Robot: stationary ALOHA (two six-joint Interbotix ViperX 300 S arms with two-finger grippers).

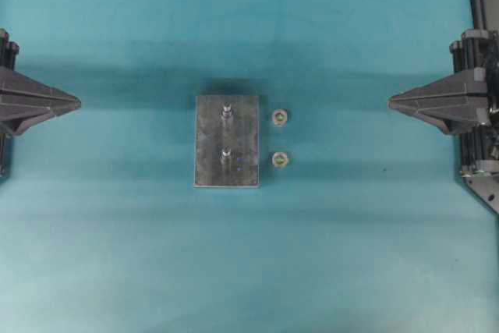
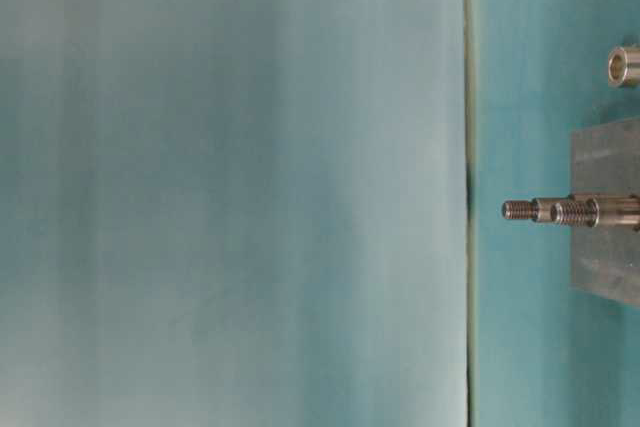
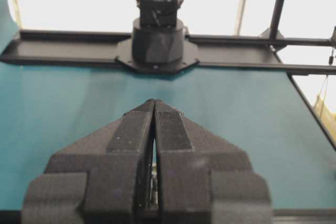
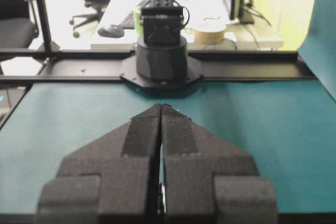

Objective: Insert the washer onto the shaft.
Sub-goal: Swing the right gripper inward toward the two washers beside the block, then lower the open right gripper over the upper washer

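Note:
A grey metal block [image 1: 243, 136] lies at the table's middle with two upright threaded shafts, the far shaft [image 1: 226, 111] and the near shaft [image 1: 225, 154]. Just right of the block lie two small metal washers, one [image 1: 281, 118] beside each shaft, the other [image 1: 281, 159] nearer the front. At table level the shafts [image 2: 522, 209] stand up from the block [image 2: 604, 159], with one washer [image 2: 624, 65] beside it. My left gripper [image 1: 78, 103] is shut and empty at the left edge, far from the block. My right gripper [image 1: 390, 100] is shut and empty at the right. Both wrist views show closed tips: left gripper [image 3: 154, 101], right gripper [image 4: 161, 106].
Teal cloth covers the table. The right arm's black base [image 3: 157, 40] and frame rail face the left wrist view; the left arm's base [image 4: 161, 51] faces the right wrist view. Wide open cloth lies between each gripper and the block.

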